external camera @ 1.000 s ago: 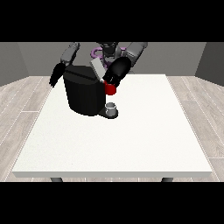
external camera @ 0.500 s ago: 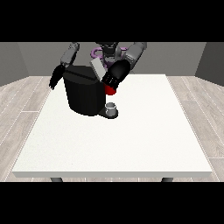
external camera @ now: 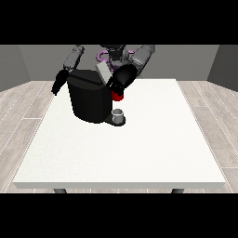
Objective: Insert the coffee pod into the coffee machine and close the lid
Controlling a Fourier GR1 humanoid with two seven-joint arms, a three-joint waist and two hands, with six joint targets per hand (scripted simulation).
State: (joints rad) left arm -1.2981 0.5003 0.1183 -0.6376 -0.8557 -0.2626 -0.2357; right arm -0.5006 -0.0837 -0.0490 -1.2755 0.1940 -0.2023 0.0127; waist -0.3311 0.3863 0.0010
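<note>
Left to right. One hand [external camera: 58, 83] hangs off the machine's left flank, near the desk's far left corner, apparently idle; we cannot tell how its fingers lie. One black machine [external camera: 88, 95] sits toward the far edge, lid [external camera: 103, 73] raised, presumably for loading. One grey thing [external camera: 118, 114] rests at its base; we cannot call it the pod. One hand [external camera: 122, 79] hovers above a red thing at the machine [external camera: 118, 96]; clenched or released, we cannot tell. No pod plainly shows.

Coffee machine [external camera: 88, 100] black, on white worktop [external camera: 139, 148] | hand at view's right [external camera: 122, 80] at machine's upper front, over red thing at the machine [external camera: 118, 96] | hand at view's left [external camera: 59, 82] beside machine | grey thing [external camera: 118, 114] at machine's base
</note>
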